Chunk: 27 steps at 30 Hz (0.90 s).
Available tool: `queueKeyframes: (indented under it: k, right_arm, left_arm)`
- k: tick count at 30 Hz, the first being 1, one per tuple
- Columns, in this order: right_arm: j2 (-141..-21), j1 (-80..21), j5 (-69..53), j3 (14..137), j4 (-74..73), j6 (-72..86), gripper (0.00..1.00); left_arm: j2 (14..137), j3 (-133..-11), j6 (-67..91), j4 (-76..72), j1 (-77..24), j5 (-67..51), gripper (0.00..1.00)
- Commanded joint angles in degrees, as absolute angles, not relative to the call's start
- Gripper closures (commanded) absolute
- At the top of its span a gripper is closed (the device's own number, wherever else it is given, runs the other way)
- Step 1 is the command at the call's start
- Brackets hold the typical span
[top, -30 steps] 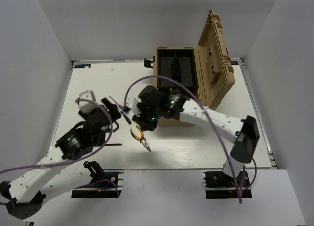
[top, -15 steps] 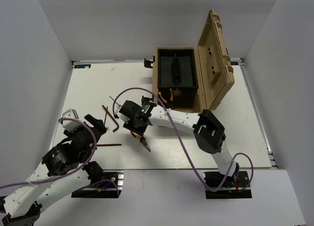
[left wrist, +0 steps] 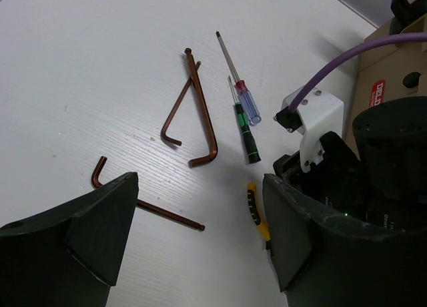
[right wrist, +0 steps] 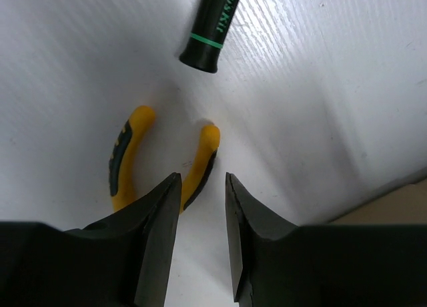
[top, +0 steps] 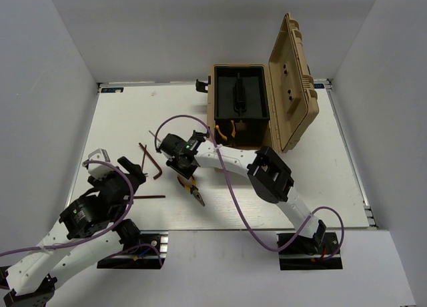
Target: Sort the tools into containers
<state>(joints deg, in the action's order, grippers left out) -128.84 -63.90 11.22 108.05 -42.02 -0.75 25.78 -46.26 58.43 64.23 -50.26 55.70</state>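
Beneath the right end effector point(right wrist: 202, 177), the pliers point(right wrist: 125, 157) are shown lying flat on the white desk point(left wrist: 80, 67), their yellow-and-black handles spread and pointed away from the fingers. The two fingers are held slightly apart, with a narrow strip of desk visible between them, and nothing is clamped. One pliers handle is lined up with this gap and passes under the tip of one finger; whether it is touched cannot be told. Just beyond the pliers handles, ahead of the same end effector, the butt of a green-and-black screwdriver point(left wrist: 247, 137) is seen, and a blue-handled screwdriver point(left wrist: 249, 105) is laid close beside it, the two nearly parallel. The left end effector point(left wrist: 199, 187) is held with its fingers spread wide and empty, well to the left of the right one. Ahead of it, three L-shaped hex keys point(left wrist: 205, 113) of a coppery brown are scattered on the desk: two are crossed near their long ends, while the third is placed just in front of one finger. The right arm's black wrist is seen beside the other finger. Beyond the right end effector and off to its far side, the tan toolbox point(top: 211, 97) is stood on the desk with its dark interior exposed and its ribbed lid point(top: 293, 80) raised upright. All of the listed tools are outside the toolbox.
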Motion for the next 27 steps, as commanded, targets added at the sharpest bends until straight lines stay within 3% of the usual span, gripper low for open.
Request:
queueKeyframes:
  k: [1, 24, 27]
  right_arm:
    - [-129.6, -63.4, 11.9, 108.7, -41.9, 1.8, 0.62]
    - [-130.9, -63.2, 4.0, 104.0, -43.1, 4.1, 0.62]
    - [-131.2, -63.4, 2.4, 104.0, -43.2, 4.3, 0.76]
  left_arm:
    - [25.4, -46.1, 57.7, 63.8, -50.2, 55.9, 0.15]
    - [25.4, -46.1, 57.1, 63.3, -50.2, 55.9, 0.15]
    - [24.9, -46.1, 57.1, 63.3, -50.2, 55.9, 0.15]
